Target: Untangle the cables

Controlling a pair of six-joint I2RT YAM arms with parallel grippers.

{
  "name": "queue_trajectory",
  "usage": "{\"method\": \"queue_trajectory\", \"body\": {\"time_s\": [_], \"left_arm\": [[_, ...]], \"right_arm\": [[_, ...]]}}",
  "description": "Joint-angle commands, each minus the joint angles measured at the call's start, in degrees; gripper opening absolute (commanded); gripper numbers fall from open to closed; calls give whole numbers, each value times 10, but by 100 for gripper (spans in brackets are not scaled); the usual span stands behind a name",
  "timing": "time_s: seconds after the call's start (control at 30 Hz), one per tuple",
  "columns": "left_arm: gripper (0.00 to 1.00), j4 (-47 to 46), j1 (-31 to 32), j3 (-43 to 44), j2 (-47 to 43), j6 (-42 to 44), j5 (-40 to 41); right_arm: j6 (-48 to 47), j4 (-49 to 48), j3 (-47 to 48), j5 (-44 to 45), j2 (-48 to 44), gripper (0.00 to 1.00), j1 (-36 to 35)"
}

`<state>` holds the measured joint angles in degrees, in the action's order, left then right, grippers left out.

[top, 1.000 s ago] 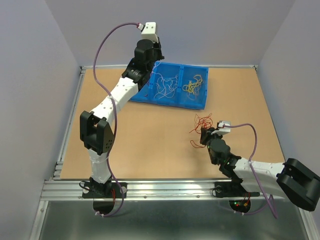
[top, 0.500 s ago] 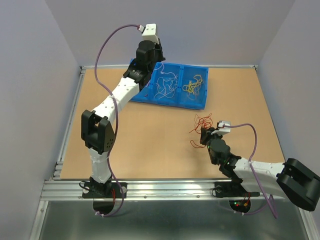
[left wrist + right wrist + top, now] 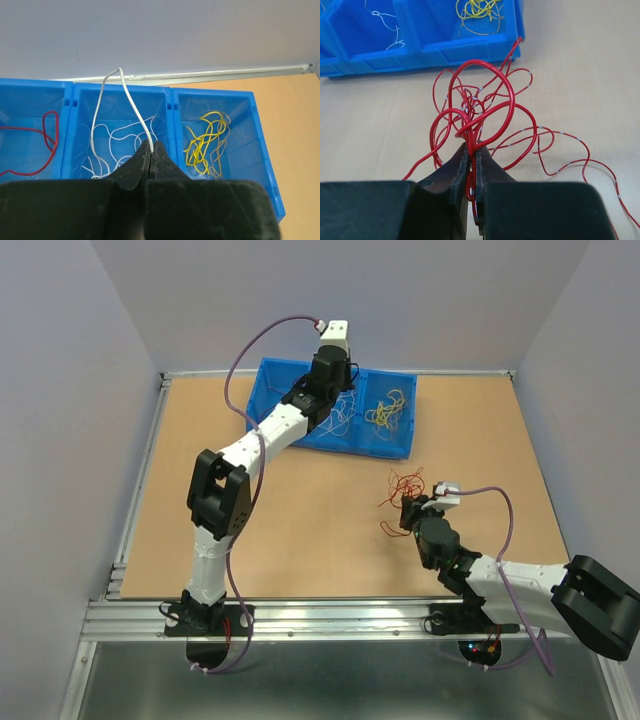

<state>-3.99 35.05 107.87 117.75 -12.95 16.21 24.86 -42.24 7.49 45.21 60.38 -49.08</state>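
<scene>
Jaws at left pinch a white cable over the bin; right jaws clamp red cables.

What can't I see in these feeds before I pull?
- Left wrist view: the gripped end of the white wire and the near side of the blue bin, hidden behind the jaws.
- Right wrist view: how many wires form the red tangle; one strand leaves the right edge.
- Top view: the left arm covers part of the bin.

Left arm over blue bin, yellow cables inside; red cables at right claw, on table
</scene>
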Motion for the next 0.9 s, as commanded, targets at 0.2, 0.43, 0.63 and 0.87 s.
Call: {"method": "queue_trajectory", "body": {"time_s": [0.2, 0.43, 0.63, 0.87], "left_arm": [[0, -10, 19, 74, -6, 24, 40], [0, -15, 33, 67, 4, 37, 41], [0, -12, 34, 81, 25, 50, 2], [0, -12, 45, 79, 38, 65, -53]], "right_arm": [[-3, -16, -9, 9, -17, 1, 4], [-3, -15, -10, 7, -18, 1, 4], [-4, -14, -13, 5, -28, 0, 3], [-4, -14, -14, 2, -31, 1, 4]]}}
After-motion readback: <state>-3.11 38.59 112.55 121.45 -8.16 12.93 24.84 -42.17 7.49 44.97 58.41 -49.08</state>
